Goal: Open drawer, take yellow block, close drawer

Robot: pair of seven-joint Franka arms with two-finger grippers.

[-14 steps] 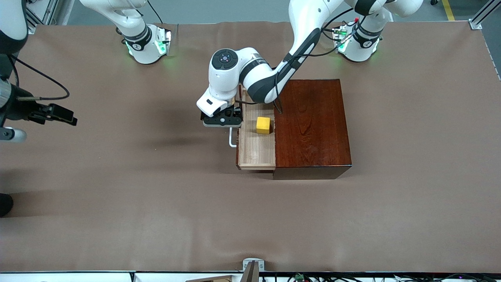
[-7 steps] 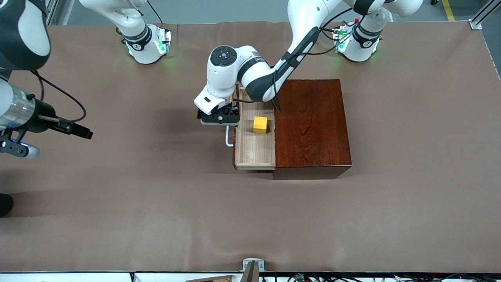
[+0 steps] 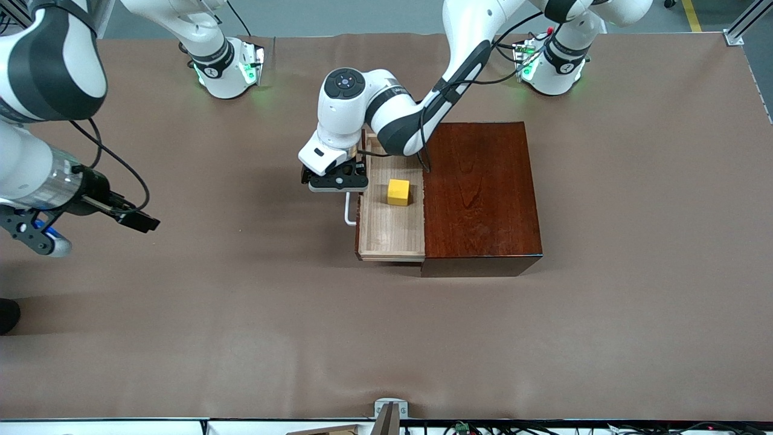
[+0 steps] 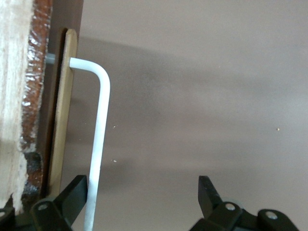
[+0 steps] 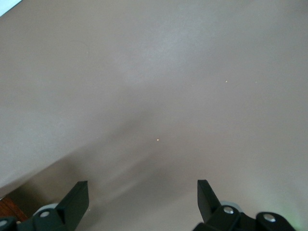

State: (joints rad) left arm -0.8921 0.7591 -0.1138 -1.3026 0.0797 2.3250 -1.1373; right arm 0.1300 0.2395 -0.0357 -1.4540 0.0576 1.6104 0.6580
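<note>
The brown surface [image 3: 241, 338] carries the wooden box [image 3: 480, 193] at frame centre. Its drawer [image 3: 389, 232] stands pulled out, the yellow block [image 3: 398, 192] inside. The left hand [image 3: 336, 181] – fingers spread – straddles the white handle [image 3: 348, 214]; the right hand [image 3: 130, 216] hovers open at the frame's middle left edge.

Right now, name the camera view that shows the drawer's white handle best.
The left wrist view: the white handle fills it close up, with the open left gripper hooked around its bar. The front view shows only a short stretch of the handle below the gripper, beside the drawer. The right wrist view shows none of it.
</note>
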